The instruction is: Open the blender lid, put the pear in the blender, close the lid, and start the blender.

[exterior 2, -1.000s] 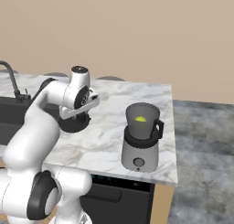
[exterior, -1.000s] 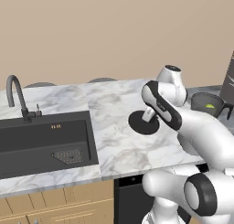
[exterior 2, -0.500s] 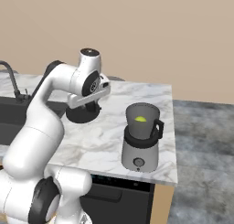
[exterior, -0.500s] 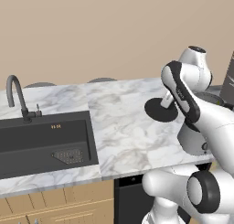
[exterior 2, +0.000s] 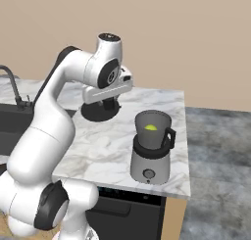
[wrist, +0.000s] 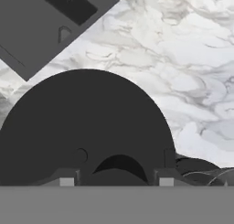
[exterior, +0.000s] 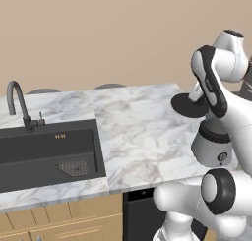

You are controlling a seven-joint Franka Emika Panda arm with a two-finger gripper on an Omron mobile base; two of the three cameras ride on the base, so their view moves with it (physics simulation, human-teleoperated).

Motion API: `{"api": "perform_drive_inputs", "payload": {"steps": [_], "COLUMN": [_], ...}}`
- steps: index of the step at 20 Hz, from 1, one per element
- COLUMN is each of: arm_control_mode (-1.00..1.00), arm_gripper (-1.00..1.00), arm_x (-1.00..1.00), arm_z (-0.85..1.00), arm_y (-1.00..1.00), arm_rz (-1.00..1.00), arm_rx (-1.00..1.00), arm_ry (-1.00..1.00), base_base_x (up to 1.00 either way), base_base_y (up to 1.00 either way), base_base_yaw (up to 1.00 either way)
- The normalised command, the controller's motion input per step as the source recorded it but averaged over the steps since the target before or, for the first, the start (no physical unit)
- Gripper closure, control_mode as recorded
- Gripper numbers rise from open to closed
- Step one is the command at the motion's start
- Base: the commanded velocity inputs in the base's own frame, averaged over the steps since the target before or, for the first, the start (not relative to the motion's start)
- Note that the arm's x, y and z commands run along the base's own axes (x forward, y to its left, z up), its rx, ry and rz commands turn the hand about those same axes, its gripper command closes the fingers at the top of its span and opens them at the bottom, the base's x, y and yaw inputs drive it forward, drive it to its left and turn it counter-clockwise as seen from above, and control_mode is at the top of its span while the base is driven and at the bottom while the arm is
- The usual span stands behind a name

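Blender (exterior 2: 151, 156) — grey, with a rounded silvery base, one small dark knob and a dark translucent jar with a black side handle — stands near the front right corner of the white marbled table (exterior 2: 105, 141), its jar uncovered. Inside the jar lies the small yellow-green pear (exterior 2: 150, 128). In the left base view the blender (exterior: 212, 144) is partly hidden behind the white arm.

The arm rises from the base, bends at a high elbow and turns the end effector (exterior 2: 109, 106) downward; it is closed on the stubby knob of the flat round black blender lid (exterior 2: 99, 111), which hangs level above the table, to the left of the jar and apart from it. In the hand view the lid (wrist: 87, 127) spreads as a wide dark disc under the fingertips (wrist: 66, 178), which press in on its centre.

Against the picture half a second ago, the wrist and lid have travelled further right and a little higher — closer to the jar, not yet over it.

Bare marble lies between the dark sink (exterior: 47, 151) with its curved faucet (exterior: 18, 105) and the blender; the table's right edge falls just past the blender base.
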Motion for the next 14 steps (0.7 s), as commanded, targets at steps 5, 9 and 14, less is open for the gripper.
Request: {"api": "perform_drive_inputs", "payload": {"steps": [5,9,14], "arm_control_mode": [-1.00,-1.00,-1.00], "arm_gripper": [1.00,1.00,1.00], "arm_x": [-0.26,-0.08,0.00], "arm_z": [0.06,0.13,0.00], "arm_y": [-0.55,-0.56,-0.53], "arm_rz": [-0.14,-0.18,-0.14], "arm_rx": [0.07,0.06,0.03], "arm_ry": [-0.09,0.00,0.01], "base_base_x": [0.00,0.00,0.00], "base_base_y": [0.00,0.00,0.00], "base_base_yaw": [0.00,0.00,0.00]}}
